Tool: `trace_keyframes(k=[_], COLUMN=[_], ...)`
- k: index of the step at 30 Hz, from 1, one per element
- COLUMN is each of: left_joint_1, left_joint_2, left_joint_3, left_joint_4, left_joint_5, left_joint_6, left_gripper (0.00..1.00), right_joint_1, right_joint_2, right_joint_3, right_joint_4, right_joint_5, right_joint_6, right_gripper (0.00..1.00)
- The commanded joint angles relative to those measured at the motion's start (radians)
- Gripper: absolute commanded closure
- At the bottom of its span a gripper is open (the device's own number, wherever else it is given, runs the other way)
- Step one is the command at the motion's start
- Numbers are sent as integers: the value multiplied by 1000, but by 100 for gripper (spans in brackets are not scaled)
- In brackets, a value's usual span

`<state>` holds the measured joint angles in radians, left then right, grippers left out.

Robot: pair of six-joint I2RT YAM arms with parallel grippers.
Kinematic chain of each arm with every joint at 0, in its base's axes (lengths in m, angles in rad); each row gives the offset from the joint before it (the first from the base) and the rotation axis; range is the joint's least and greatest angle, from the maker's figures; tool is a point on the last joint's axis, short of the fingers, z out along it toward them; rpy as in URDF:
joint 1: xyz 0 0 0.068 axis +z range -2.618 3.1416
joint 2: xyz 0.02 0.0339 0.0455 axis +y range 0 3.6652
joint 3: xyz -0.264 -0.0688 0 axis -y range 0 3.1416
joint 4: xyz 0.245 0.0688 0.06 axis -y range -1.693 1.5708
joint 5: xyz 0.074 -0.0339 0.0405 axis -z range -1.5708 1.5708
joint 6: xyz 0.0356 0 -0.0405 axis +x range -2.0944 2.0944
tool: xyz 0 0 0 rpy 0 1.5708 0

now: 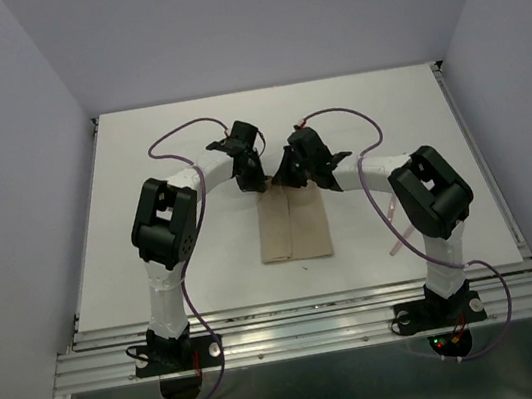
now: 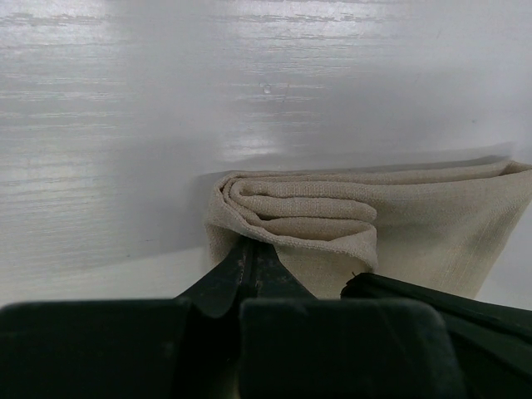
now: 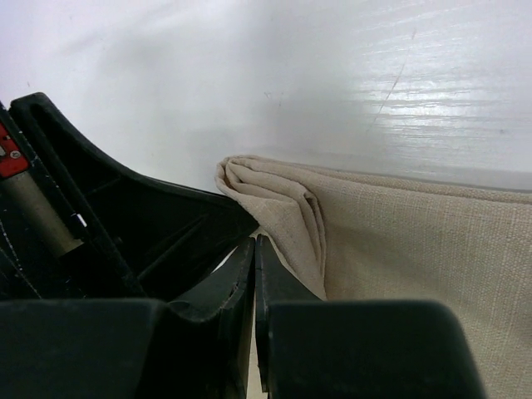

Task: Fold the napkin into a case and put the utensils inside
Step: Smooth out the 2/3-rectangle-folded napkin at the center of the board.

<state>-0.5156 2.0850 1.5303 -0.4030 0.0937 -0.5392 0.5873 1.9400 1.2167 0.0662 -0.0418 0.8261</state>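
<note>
At centre frame, left gripper [image 2: 249, 259] is pinching the napkin [image 1: 294, 227] at its far edge, right gripper shut beside it.
Both jaws are looking nearly shut, only the left on cloth; its long axis is running down-frame, the utensils [image 1: 401, 239] lying lower right, nearer the right arm.

Top camera hangs above and behind me, looking down and forward: my bases [image 1: 174, 354] sit at six o'clock and the whole table [image 1: 388, 140] stretches toward twelve. Left wrist camera rides low behind my left gripper [image 2: 249, 245], skimming the tabletop, right up against the napkin [image 2: 332, 216] fold. Right wrist camera sits the same way behind my right gripper [image 3: 254, 241], equally close. All three views share the napkin's far edge, the cloth's twelve o'clock end from above.
</note>
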Motion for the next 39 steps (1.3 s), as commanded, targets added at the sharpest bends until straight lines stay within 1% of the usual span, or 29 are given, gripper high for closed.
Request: trace_keyframes(k=[1, 9, 10, 13, 24, 28, 29, 33, 35, 37, 39], left_joint_1=[-8, -6, -8, -8, -9, -9, -9, -9, -9, -9, -9], left_joint_2=[-14, -37, -39, -45, -135, -135, -131, -91, -80, -54, -28], left_joint_3=[11, 8, 8, 10, 31, 71, 79, 116, 122, 140, 151], left_joint_4=[-34, -36, -36, -40, -68, -83, -89, -108, -103, -108, -109], left_joint_5=[-3, -5, -2, -2, 21, 20, 15, -5, -18, -18, -15], left_joint_6=[12, 15, 15, 16, 34, 44, 45, 51, 51, 53, 53], left_gripper=[100, 100, 100, 100, 100, 90, 89, 90, 96, 99, 99], right_joint_1=[-23, -43, -43, -43, -52, -52, -52, -52, -52, -52, -52], right_joint_2=[23, 48, 48, 53, 83, 79, 79, 73, 70, 66, 65], right_joint_3=[35, 35, 35, 33, 24, 24, 24, 23, 20, 18, 17], right_joint_4=[-12, -13, -12, -14, -11, -11, -11, -12, -12, -11, -11], right_joint_5=[37, 37, 65, 72, 69, 65, 60, 53, 53, 51, 51], right_joint_6=[-25, -41, -41, -47, -70, -79, -81, -84, -84, -85, -85], right_gripper=[92, 92, 93, 92, 93, 93, 93, 93, 93, 93, 93])
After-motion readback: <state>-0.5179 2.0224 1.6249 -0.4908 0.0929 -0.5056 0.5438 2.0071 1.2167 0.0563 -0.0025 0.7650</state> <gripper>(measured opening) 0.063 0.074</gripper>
